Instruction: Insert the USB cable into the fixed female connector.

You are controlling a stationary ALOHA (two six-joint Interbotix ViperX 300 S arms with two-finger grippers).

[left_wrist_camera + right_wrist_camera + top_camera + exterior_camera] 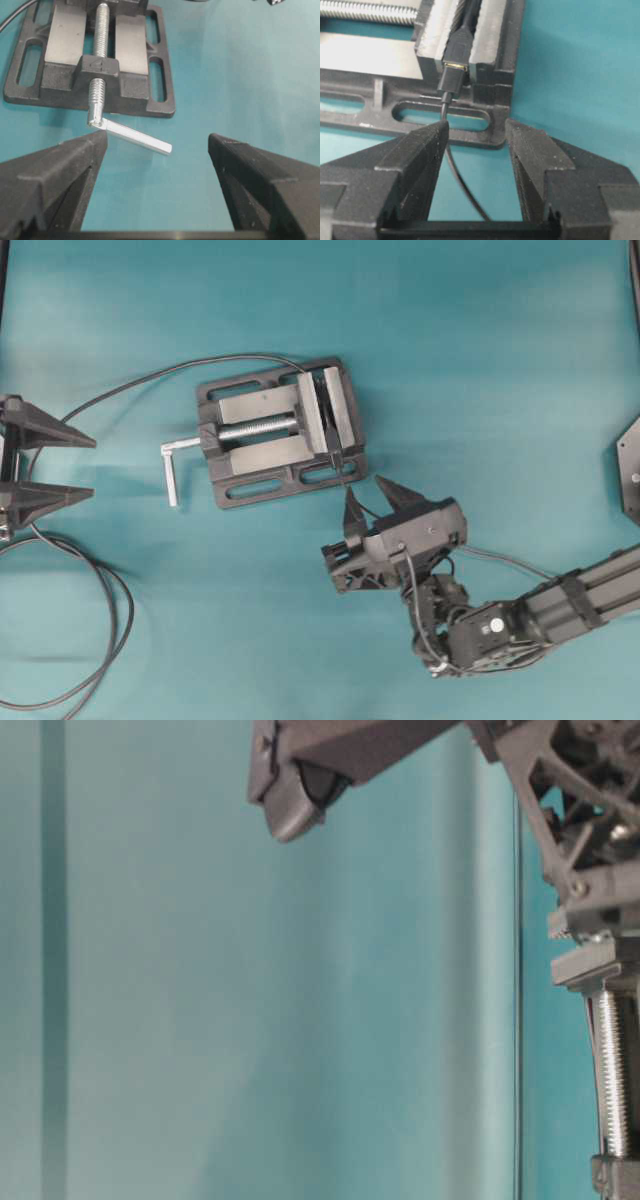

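Black plug (pixel 451 79) sits in the socket (pixel 460 46); my right gripper (pixel 475 131), half open and empty, should back away.

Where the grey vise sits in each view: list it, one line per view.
Overhead: vise left of centre, upper half.
Table-level: only its screw and frame at the right edge.
Left wrist: top left, handle toward the camera.
Right wrist: top, left of centre.
Shared landmark: the threaded screw.
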